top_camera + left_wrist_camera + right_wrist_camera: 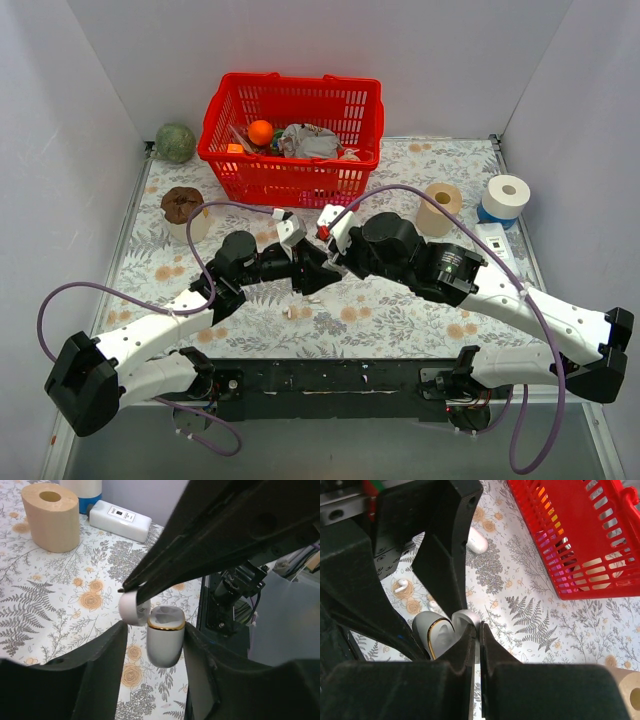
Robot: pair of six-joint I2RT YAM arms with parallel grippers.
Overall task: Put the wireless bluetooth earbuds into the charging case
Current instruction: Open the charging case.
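**Case held open in mid-air, earbuds loose on the counter**

The left pincer (pixel 152 632) is clenched on the charging case (pixel 164 647). One black finger presses each side of the white body, whose gold-rimmed mouth faces up. The case hangs above the floral counter (pixel 400 320) without touching it. Its lid (pixel 131 609) is swung open to one side.

The right pincer (pixel 480 628) comes in from the opposite side, its fingers drawn together to a thin slit. Their tips rest against the edge of the open lid. Whether they actually nip the lid cannot be told.

The earbuds (pixel 400 585) are in neither pincer and not in the case. In the right wrist view, one lies on the counter with its stem showing. A second (pixel 432 605) lies near it, just past the case's rim. Both are below the left pincer's fingers and apart from them. In the top view they are small white specks (pixel 297 312) on the counter, just on the near side of where the two pincers meet.

A white oval piece (pixel 477 540) lies farther off, half hidden behind a left finger. What it is cannot be told.

A red basket (pixel 300 78) stands at the far side of the counter.
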